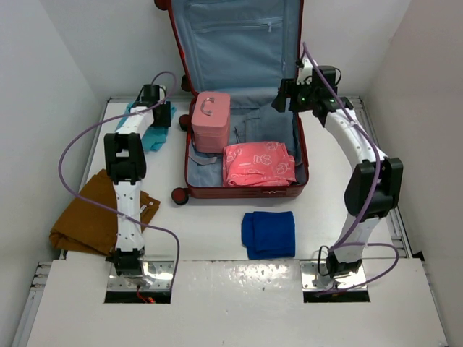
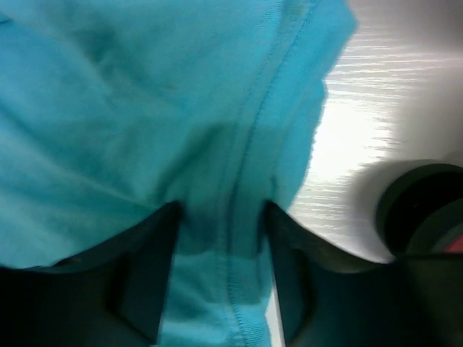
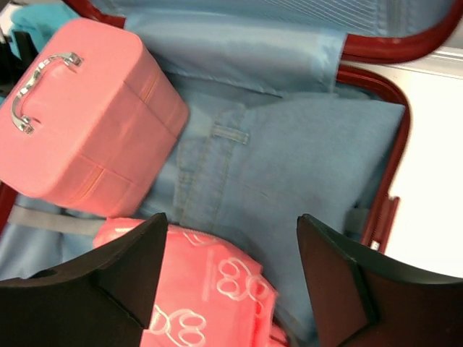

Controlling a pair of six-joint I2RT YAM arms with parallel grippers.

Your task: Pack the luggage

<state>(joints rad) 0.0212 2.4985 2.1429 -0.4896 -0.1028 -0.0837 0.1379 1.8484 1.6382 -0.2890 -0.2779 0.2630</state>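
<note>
The dark red luggage (image 1: 246,192) lies open, its lid up against the back wall. Inside lie a pink case (image 1: 211,121) (image 3: 79,116), folded jeans (image 1: 262,124) (image 3: 304,166) and a pink printed garment (image 1: 259,163) (image 3: 210,289). My left gripper (image 1: 160,110) (image 2: 221,217) is down on a teal cloth (image 1: 150,135) (image 2: 145,108) left of the luggage. Its jaws stand partly apart with a seamed fold of the cloth between them. My right gripper (image 1: 286,97) (image 3: 231,231) hovers open over the luggage's right half, above the jeans and the printed garment, holding nothing.
A folded dark blue cloth (image 1: 269,234) lies on the table in front of the luggage. A brown garment (image 1: 87,217) is heaped at the near left. A luggage wheel (image 2: 416,206) shows close to the right of the teal cloth. White walls close in the table.
</note>
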